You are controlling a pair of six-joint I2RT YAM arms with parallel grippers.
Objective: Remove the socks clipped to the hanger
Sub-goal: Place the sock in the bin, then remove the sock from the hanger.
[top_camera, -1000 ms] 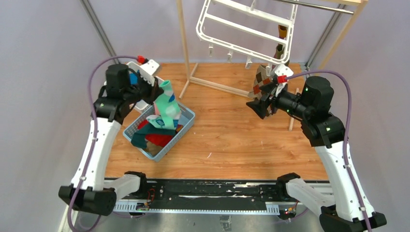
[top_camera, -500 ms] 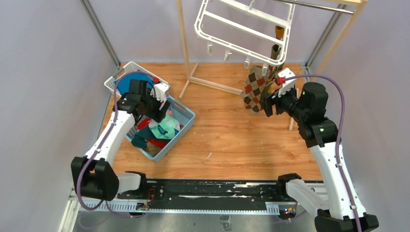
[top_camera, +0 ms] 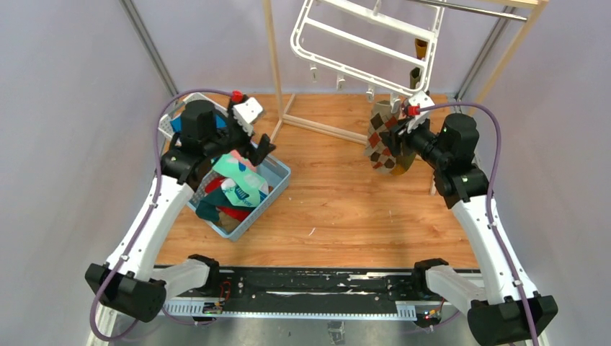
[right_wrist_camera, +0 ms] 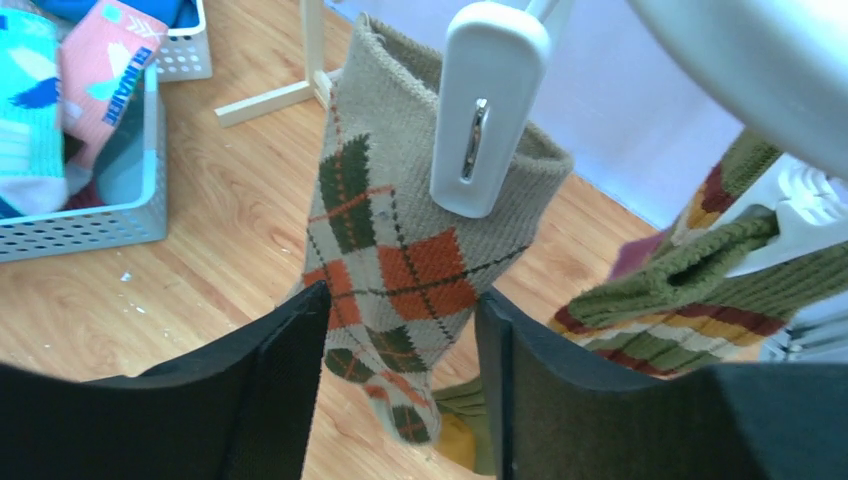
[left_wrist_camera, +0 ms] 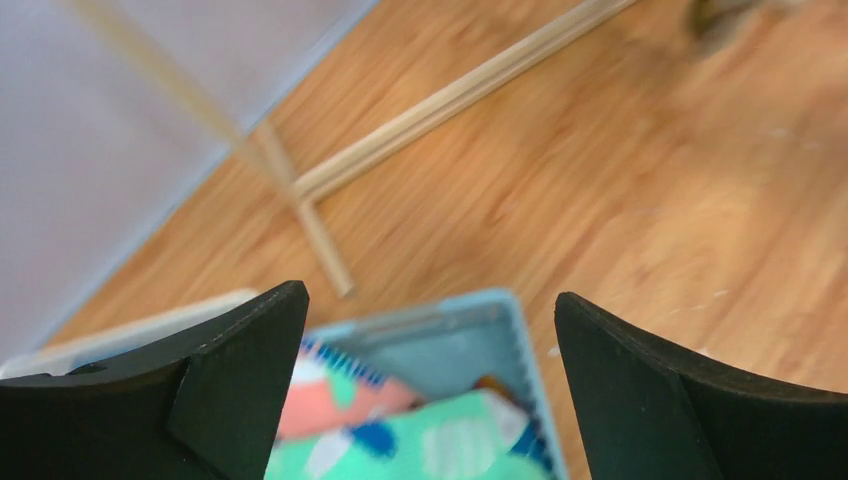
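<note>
While the argyle sock is hanging clipped to the hanger, I am seeing right gripper jaws straddling it, narrowly parted, left gripper jaws gaping wide above the basket.

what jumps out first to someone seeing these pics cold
The argyle sock hangs from a white clip on the hanger at the back right, and the right gripper straddles it with its jaws apart. Next comes the blue basket on the left, heaped with bright socks, with the left gripper open above it.
</note>
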